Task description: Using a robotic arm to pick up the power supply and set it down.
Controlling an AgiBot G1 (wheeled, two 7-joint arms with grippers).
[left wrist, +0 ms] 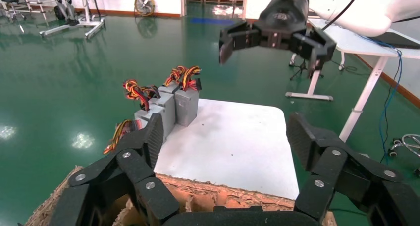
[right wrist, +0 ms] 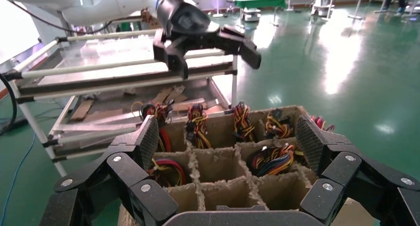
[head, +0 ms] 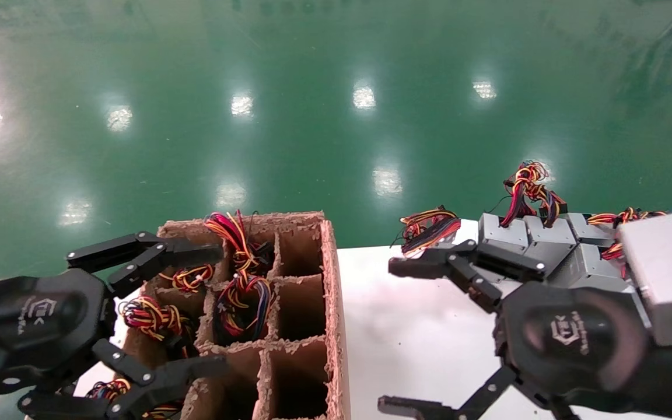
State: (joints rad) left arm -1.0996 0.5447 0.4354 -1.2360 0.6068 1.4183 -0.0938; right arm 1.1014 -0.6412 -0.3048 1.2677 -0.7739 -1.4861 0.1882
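The power supply sits in a middle cell of the brown divided cardboard box (head: 331, 303). Only its looped red, yellow, black and blue-purple wires (head: 242, 303) (right wrist: 275, 159) show; its metal body is hidden in the cell. The robotic arm is my right one, white (left wrist: 356, 8) with a grey box (head: 662, 274) on its wrist. Its right gripper (head: 391, 335) (right wrist: 228, 137) (left wrist: 271, 55) hangs open and empty over the white table (head: 417, 326), facing the box. My left gripper (head: 216, 309) (left wrist: 225, 137) (right wrist: 213, 57) hovers open and empty over the box's left cells.
Several silver boxes with orange-red-yellow wires (head: 546, 239) (left wrist: 171, 107) stand in a row at the table's back right. Other cells hold wire bundles (head: 152, 318). A metal rack (right wrist: 124, 72) stands beyond the box. Green floor surrounds the table.
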